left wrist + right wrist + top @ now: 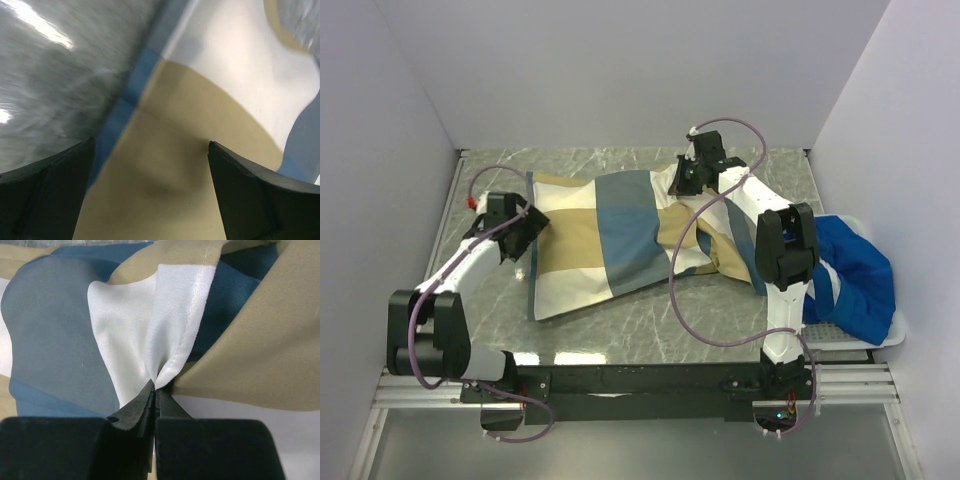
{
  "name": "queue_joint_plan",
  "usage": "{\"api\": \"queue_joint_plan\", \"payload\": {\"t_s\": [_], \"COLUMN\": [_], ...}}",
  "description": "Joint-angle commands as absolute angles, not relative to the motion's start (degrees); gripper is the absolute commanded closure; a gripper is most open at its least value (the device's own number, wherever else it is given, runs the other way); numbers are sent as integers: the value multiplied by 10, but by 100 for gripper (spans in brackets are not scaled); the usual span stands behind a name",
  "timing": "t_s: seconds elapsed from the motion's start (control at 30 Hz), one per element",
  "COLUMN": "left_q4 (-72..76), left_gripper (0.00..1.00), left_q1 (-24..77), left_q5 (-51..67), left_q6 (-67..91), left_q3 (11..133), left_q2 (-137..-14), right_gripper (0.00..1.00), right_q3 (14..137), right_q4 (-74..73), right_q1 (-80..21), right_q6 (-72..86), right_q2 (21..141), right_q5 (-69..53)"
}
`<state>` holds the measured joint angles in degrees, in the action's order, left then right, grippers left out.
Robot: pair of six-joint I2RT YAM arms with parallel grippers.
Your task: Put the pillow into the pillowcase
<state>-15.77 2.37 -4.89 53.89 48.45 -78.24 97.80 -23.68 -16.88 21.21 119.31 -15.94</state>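
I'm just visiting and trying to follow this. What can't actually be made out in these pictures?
The pillow: seen in no view; the pillowcase fabric would hide it if it is inside.
Right end of the pillowcase, top view: partly covered by the right arm.
Left wrist view: blurred, so seams and weave are unclear.
The blue cloth, top view: partly behind the right arm; what lies under it is hidden.

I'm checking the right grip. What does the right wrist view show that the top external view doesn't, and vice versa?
Only right wrist: the jaws of the right gripper shut on a stitched white hem of the pillowcase. Only top external: the left gripper at the cover's left edge, the table, a blue cloth in a white tray. Both: the right gripper and the tan, slate-blue and white fabric.
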Motion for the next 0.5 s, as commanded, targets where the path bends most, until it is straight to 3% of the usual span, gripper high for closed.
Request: {"api": "queue_joint_plan", "payload": {"t_s": [0.0, 0.07, 0.13, 0.17, 0.23, 0.27, 0.47], "left_q4": [-86, -81, -85, -91, -116, -130, -155], "left_gripper": [1, 1, 10, 41, 72, 99, 99], "left_q1": [83, 102, 104, 100, 88, 62, -35], "left_q5": [-28, -25, -19, -26, -64, -75, -180], "left_q6": [506, 516, 526, 526, 524, 526, 436], "left_q3": [495, 502, 510, 513, 525, 527, 599], "left_q2": [-812, -843, -875, -884, -890, -887, -866], "right_gripper": [100, 100, 100, 100, 100, 100, 100], "right_q3": [991, 991, 992, 991, 987, 985, 934], "right_q4": [-237, -239, -241, -242, -243, -243, -224], "right_q1": [-166, -166, -165, -165, -165, -165, -178], "right_q6": [215, 215, 215, 215, 216, 217, 231], "right_q2": [1206, 1208, 1207, 1205, 1200, 1193, 1139], "right_q5": [-163, -159, -161, -160, -161, -160, -166]}}
